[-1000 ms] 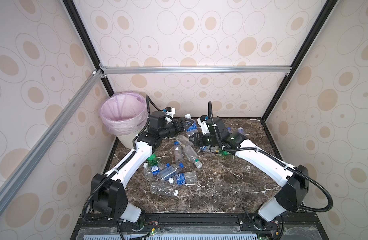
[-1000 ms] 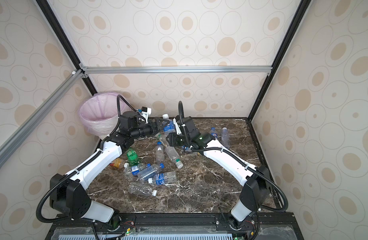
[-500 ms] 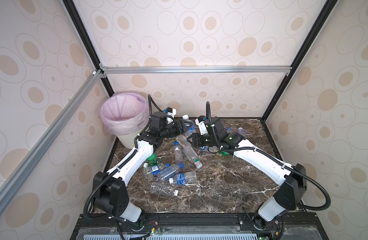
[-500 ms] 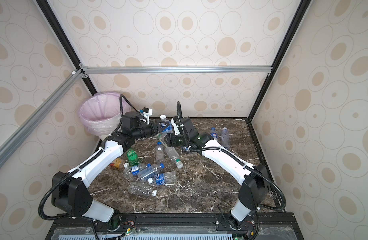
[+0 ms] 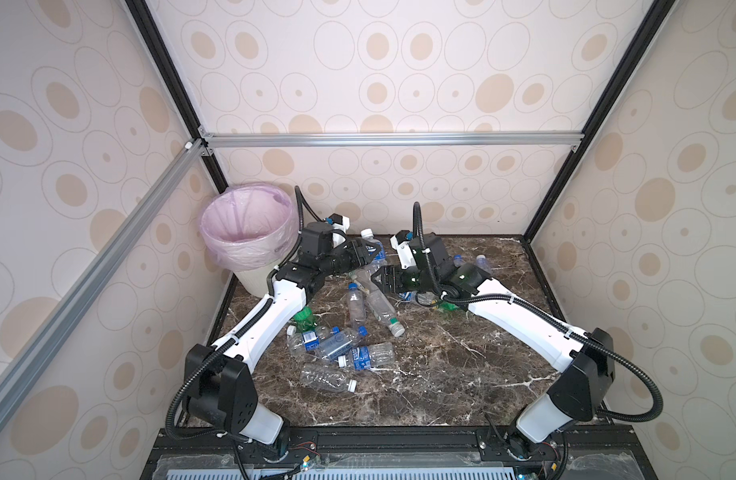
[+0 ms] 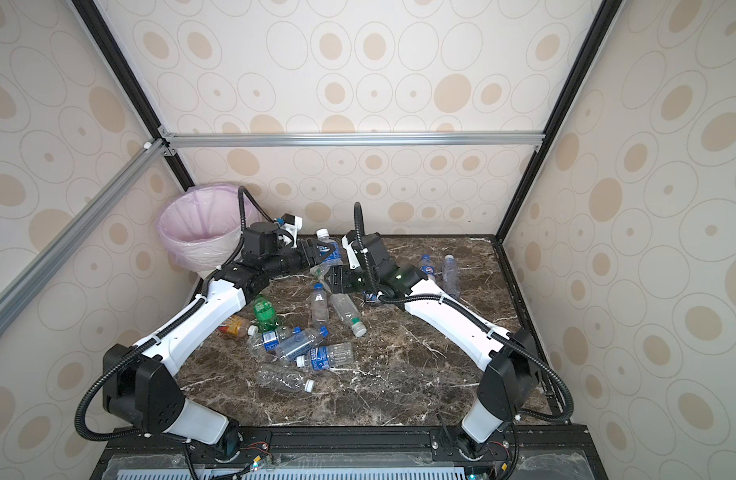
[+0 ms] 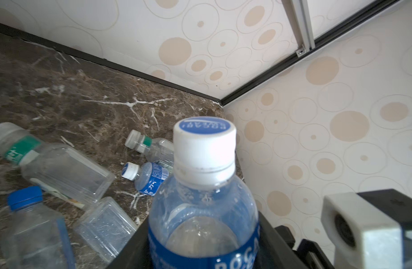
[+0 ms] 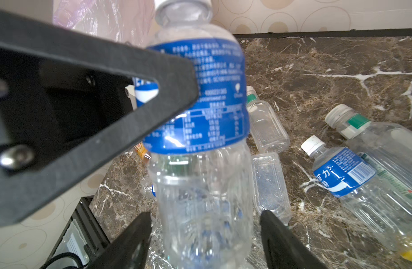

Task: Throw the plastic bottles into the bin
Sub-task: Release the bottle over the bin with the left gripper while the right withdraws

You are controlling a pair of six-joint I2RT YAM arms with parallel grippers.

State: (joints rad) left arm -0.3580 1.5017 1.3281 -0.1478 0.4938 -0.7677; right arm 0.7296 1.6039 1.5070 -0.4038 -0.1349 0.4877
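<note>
Left fingers (image 8: pixel 102 109) clamp the blue label of a clear, white-capped bottle (image 7: pixel 204 205) and hold it above the bench (image 5: pixel 462 365) near the back. Right fingers (image 8: pixel 284 242) stand spread on either side of that bottle's base, with a gap showing on each side. To the left of the held bottle, the pink-lined bin (image 5: pixel 241 255) stands in the back left corner, near the left wrist. Other bottles (image 5: pixel 337 345) lie scattered on the bench between the two arms, a green one (image 6: pixel 263 309) among them.
</note>
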